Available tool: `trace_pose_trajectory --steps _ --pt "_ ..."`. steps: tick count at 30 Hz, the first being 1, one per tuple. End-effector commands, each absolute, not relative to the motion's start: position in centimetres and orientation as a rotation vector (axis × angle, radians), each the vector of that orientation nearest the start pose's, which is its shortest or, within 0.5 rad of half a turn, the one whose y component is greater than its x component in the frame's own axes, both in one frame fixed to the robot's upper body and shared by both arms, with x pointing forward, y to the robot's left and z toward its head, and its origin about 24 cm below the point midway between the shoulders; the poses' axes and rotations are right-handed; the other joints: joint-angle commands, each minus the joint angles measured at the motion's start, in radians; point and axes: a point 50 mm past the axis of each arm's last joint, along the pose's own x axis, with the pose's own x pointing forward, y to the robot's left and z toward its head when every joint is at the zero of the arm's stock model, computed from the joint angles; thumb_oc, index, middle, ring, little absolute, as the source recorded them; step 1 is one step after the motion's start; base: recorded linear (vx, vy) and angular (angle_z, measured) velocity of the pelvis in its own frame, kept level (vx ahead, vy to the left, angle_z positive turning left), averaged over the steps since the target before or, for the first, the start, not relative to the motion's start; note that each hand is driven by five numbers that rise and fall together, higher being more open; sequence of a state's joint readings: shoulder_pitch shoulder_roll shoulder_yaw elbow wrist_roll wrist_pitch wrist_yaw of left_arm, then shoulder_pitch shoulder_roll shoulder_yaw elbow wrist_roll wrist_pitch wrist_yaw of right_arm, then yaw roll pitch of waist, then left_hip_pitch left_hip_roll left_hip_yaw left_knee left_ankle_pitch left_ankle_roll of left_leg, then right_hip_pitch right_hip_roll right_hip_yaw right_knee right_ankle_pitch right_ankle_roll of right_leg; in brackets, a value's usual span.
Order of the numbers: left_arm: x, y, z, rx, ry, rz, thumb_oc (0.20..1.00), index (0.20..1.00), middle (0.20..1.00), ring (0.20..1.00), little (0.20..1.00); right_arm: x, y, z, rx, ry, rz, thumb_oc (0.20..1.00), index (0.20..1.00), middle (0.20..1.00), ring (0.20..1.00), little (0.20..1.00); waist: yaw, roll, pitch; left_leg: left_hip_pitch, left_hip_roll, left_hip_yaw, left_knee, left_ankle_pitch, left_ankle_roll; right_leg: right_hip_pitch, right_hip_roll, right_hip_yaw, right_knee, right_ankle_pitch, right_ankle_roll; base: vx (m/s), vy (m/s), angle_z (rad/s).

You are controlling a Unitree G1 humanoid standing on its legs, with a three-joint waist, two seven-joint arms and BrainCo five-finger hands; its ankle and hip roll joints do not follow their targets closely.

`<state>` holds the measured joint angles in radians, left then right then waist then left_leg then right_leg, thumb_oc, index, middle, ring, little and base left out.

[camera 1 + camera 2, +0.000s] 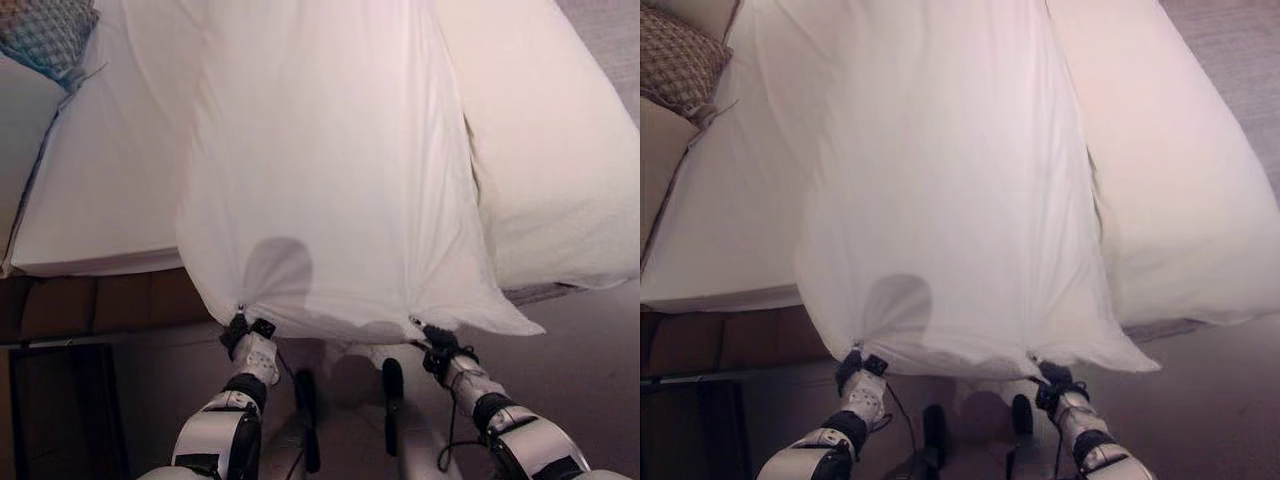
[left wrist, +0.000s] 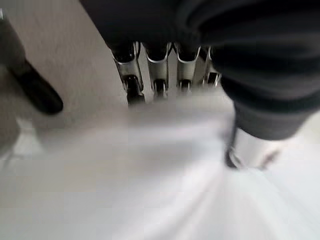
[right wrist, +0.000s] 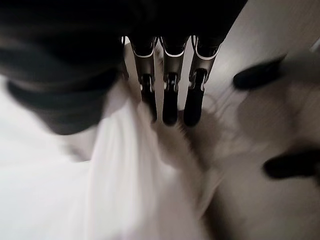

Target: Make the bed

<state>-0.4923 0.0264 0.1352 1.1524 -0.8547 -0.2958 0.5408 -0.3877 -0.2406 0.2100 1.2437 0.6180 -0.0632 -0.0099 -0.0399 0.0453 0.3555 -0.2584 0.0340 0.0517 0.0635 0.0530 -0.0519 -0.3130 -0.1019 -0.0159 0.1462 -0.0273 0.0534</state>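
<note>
Left hand [image 1: 245,340]: fingers curled round the near left corner of the sheet [image 1: 330,170].
Right hand [image 1: 440,348]: pinching the sheet's near edge, inward of the right corner.
Sheet: stretched between both hands, running from the bed's near edge up over the mattress [image 1: 110,190].
Risk: uneven pull could skew the sheet; a slipping corner would drop it to the floor [image 1: 580,340].
Surface: white mattress, wrinkled white bedding at right.
Room: patterned pillow [image 1: 45,35] far left.

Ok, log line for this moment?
left hand: pinches sheet edge | right hand: pinches sheet edge | sheet: stretched over bed
</note>
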Motion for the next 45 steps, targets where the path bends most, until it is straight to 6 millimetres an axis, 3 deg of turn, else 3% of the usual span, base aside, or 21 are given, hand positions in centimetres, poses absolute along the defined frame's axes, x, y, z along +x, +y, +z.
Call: trace_pose_trajectory --steps 1,9,10,11,13,15,17,18,21,22,24,28,32,37,38,45 --pt "20.5 21.3 -11.4 -0.534 0.695 1.013 1.000 1.000 1.000 1.000 1.000 18.3 -21.7 -13.5 0.162 0.968 -0.267 1.000 1.000 1.000 1.000 1.000 0.013 -0.035 0.000 -0.091 0.026 -0.008 0.031 -0.010 -0.027 -0.056 -0.082 0.029 -0.044 0.100 0.097 0.00 -0.020 0.16" --pt "20.7 20.8 -10.8 -0.447 0.607 0.810 1.000 1.000 1.000 1.000 1.000 18.7 -21.4 -13.1 0.181 0.905 -0.215 1.000 1.000 1.000 1.000 1.000 0.023 -0.029 0.001 -0.092 0.022 -0.028 0.024 -0.005 -0.024 -0.051 -0.086 0.017 -0.044 0.098 0.099 0.01 -0.025 0.11" --pt "21.4 20.7 -9.5 -0.376 0.520 0.653 1.000 1.000 1.000 1.000 1.000 19.3 -21.3 -12.5 0.153 0.848 -0.163 1.000 1.000 1.000 1.000 1.000 0.026 -0.026 0.006 -0.095 0.021 -0.032 0.021 0.000 -0.025 -0.052 -0.085 0.016 -0.048 0.101 0.101 0.00 -0.019 -0.05" --pt "21.4 20.7 -9.6 -0.376 0.520 0.653 1.000 1.000 1.000 1.000 1.000 19.3 -21.3 -12.5 0.153 0.849 -0.163 1.000 1.000 1.000 1.000 1.000 0.026 -0.025 0.005 -0.095 0.021 -0.032 0.021 0.000 -0.025 -0.052 -0.085 0.016 -0.048 0.101 0.101 0.00 0.000 0.00" --pt "21.2 20.9 -9.1 -0.252 0.499 0.473 1.000 1.000 1.000 1.000 1.000 19.7 -21.4 -12.0 0.136 0.802 -0.132 1.000 1.000 1.000 1.000 1.000 0.027 -0.024 0.009 -0.098 0.022 -0.037 0.020 0.003 -0.025 -0.050 -0.085 0.011 -0.051 0.100 0.102 0.01 -0.013 0.04" --pt "21.2 21.4 -8.3 -0.098 0.454 0.283 1.000 1.000 1.000 1.000 1.000 20.8 -21.1 -10.5 0.115 0.689 -0.073 1.000 1.000 1.000 1.000 1.000 0.025 -0.024 0.009 -0.098 0.024 -0.037 0.021 0.003 -0.026 -0.049 -0.084 0.010 -0.049 0.096 0.104 0.01 -0.011 0.02" --pt "21.7 21.4 -7.7 -0.090 0.422 0.252 1.000 1.000 1.000 1.000 1.000 21.6 -20.7 -9.7 0.105 0.642 -0.044 1.000 1.000 1.000 1.000 1.000 0.024 -0.024 0.011 -0.100 0.024 -0.037 0.023 0.002 -0.026 -0.051 -0.082 0.010 -0.047 0.094 0.103 0.00 0.000 0.00" --pt "22.8 21.0 -6.3 0.035 0.352 0.096 1.000 1.000 1.000 1.000 1.000 23.1 -20.3 -7.9 0.075 0.533 0.018 1.000 1.000 1.000 1.000 1.000 0.021 -0.028 0.013 -0.102 0.024 -0.035 0.029 -0.003 -0.027 -0.055 -0.080 0.013 -0.041 0.091 0.104 0.00 0.000 0.00" --pt "23.7 20.1 -5.2 0.092 0.297 -0.038 1.000 1.000 1.000 1.000 1.000 24.3 -19.8 -6.2 0.056 0.442 0.093 1.000 1.000 1.000 1.000 1.000 0.019 -0.030 0.013 -0.106 0.025 -0.031 0.035 -0.006 -0.027 -0.063 -0.077 0.018 -0.037 0.091 0.106 0.00 0.000 0.00" --pt "24.9 18.6 -3.2 0.167 0.207 -0.240 1.000 1.000 1.000 1.000 1.000 25.7 -19.5 -4.1 0.059 0.352 0.185 1.000 1.000 1.000 1.000 1.000 0.015 -0.030 0.012 -0.110 0.026 -0.026 0.037 -0.010 -0.027 -0.071 -0.075 0.022 -0.034 0.090 0.108 0.00 0.000 0.00" --pt "25.7 17.8 -2.2 0.163 0.168 -0.306 1.000 1.000 1.000 1.000 1.000 26.3 -19.0 -3.3 0.075 0.318 0.229 1.000 1.000 1.000 1.000 1.000 0.012 -0.030 0.012 -0.113 0.027 -0.023 0.040 -0.012 -0.028 -0.079 -0.074 0.025 -0.029 0.089 0.108 0.00 0.006 -0.03" --pt "29.2 13.6 3.3 0.139 0.005 -0.643 1.000 1.000 1.000 1.000 1.000 30.3 -16.6 1.5 0.053 0.184 0.479 1.000 1.000 1.000 1.000 1.000 0.006 -0.030 0.016 -0.147 0.028 -0.019 0.075 -0.020 -0.031 -0.121 -0.064 0.032 0.004 0.079 0.105 -0.02 0.003 -0.05" --pt "31.2 12.0 5.6 0.074 -0.033 -0.720 1.000 1.000 1.000 1.000 1.000 32.3 -14.8 3.6 0.043 0.148 0.576 1.000 1.000 1.000 1.000 1.000 0.005 -0.031 0.026 -0.188 0.029 -0.020 0.116 -0.027 -0.032 -0.164 -0.056 0.035 0.039 0.074 0.101 -0.05 -0.012 -0.02" --pt "34.8 10.1 10.2 0.111 -0.143 -0.741 1.000 1.000 1.000 1.000 1.000 35.5 -12.1 8.5 0.136 0.033 0.657 1.000 1.000 1.000 1.000 1.000 0.002 -0.032 0.039 -0.280 0.028 -0.028 0.186 -0.032 -0.040 -0.250 -0.042 0.041 0.105 0.060 0.090 -0.06 -0.025 0.03" --pt "34.8 10.1 10.2 0.112 -0.143 -0.741 1.000 1.000 1.000 1.000 1.000 35.5 -12.1 8.5 0.136 0.033 0.657 1.000 1.000 1.000 1.000 1.000 0.002 -0.032 0.038 -0.282 0.028 -0.028 0.187 -0.032 -0.040 -0.252 -0.042 0.041 0.106 0.060 0.090 -0.06 -0.017 0.04" --pt "37.9 10.6 16.6 0.214 -0.325 -0.589 1.000 1.000 1.000 1.000 1.000 37.8 -10.1 14.0 0.203 -0.068 0.740 1.000 1.000 1.000 1.000 1.000 -0.001 -0.039 0.049 -0.434 0.030 -0.036 0.313 -0.058 -0.044 -0.413 -0.037 0.048 0.245 0.034 0.078 -0.06 0.004 0.05"
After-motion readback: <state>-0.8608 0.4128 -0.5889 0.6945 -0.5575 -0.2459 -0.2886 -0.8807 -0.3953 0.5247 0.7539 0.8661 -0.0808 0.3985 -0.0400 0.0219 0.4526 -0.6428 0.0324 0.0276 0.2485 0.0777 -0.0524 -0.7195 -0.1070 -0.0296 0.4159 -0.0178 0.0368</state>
